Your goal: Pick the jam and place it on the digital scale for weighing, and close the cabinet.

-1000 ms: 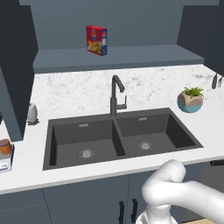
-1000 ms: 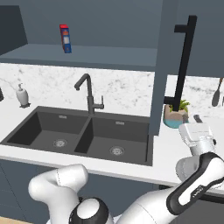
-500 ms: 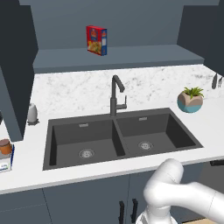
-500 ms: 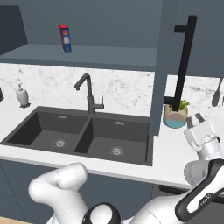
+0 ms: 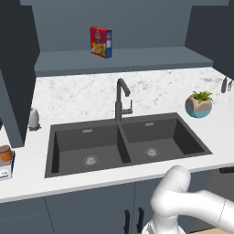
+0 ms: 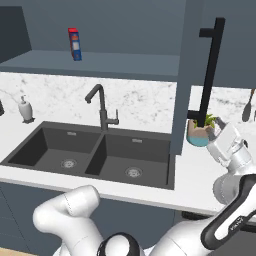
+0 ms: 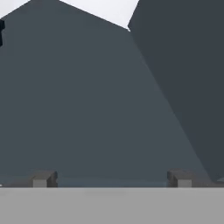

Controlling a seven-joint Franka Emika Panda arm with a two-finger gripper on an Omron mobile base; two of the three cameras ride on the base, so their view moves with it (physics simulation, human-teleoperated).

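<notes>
1. Sitting at the far left edge of the surface (image 5: 91, 98), the jam (image 5: 5, 153) already rests on top of the scale (image 5: 6, 170); the jar looks small, stiff and upright, and that part of the job appears done.
2. What remains, by my reading, is the cabinet (image 6: 182, 75), whose right door stands swung out over the surface, edge-on in the right base view, with its long black bar handle (image 6: 209, 75) facing the arm's side.
3. The hand (image 7: 111, 178) has its two fingertips spread wide with nothing between them; in the hand view it faces a flat dark panel at close range, probably the door face.
4. In the right base view the hand (image 6: 226, 141) hovers just beside the lower end of the handle, near the potted plant (image 6: 201, 131). I cannot tell whether it touches the door.
5. A door like this is rigid and swings on hinges, so it should move with a light, steady push rather than a grip.
6. The best place to press is likely the flat face near the handle edge, far from the hinge, where leverage is greatest.
7. One risk is the smooth panel letting the fingertips slide sideways, or the wrist clipping the plant.
</notes>
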